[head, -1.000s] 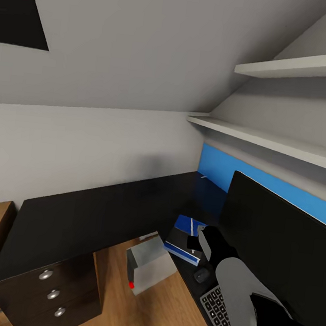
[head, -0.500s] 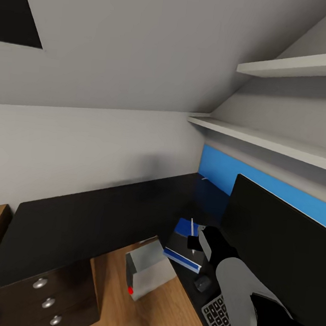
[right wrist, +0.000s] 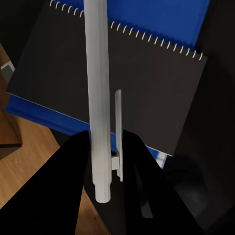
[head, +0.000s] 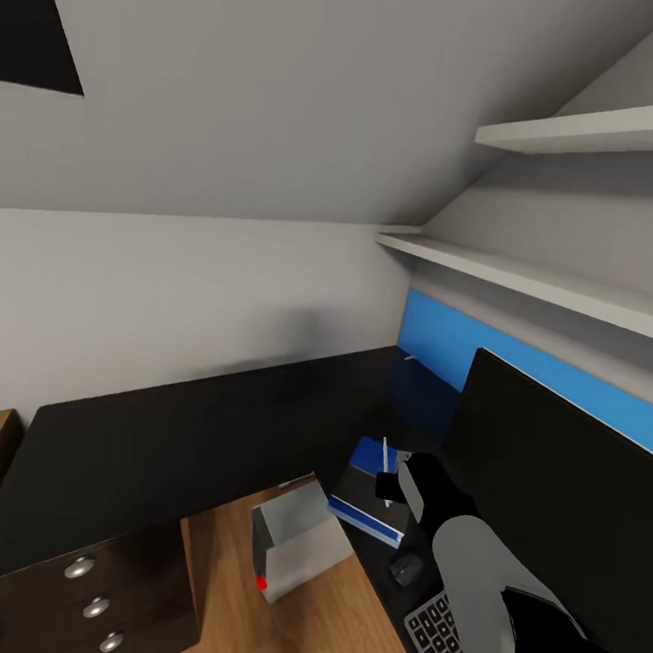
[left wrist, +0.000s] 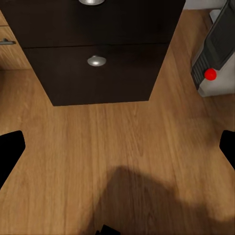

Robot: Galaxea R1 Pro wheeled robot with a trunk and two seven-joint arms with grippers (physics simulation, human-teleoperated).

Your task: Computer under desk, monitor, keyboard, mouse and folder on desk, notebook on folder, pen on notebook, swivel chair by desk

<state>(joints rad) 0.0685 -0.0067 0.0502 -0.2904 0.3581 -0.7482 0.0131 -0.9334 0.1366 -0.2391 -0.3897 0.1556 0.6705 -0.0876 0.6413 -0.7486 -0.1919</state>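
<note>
Right gripper point(right wrist: 105, 147), fingers closed on the lower end of the white pen point(right wrist: 98, 93), which hangs over the dark grey notebook point(right wrist: 147, 93). The notebook lies on the blue folder point(right wrist: 161, 19), itself on the black desk point(head: 206, 424) just beside the mouse point(head: 404, 568), with the keyboard point(head: 439, 645) and monitor point(head: 560, 492) nearby. The step in hand is judged to be laying the pen on the notebook; it would be done well by lowering until the barrel is flat and near the cover's middle, clear of the spiral edge, before the fingers part, since a round pen may roll. The right wrist view shows grip and alignment; the head view shows the desk layout and the computer point(head: 294, 544) on the floor by the desk. Left gripper point(left wrist: 117, 147), fingers spread wide, holds nothing, above wooden floor point(left wrist: 122, 161) before the drawer unit point(left wrist: 98, 58).
</note>
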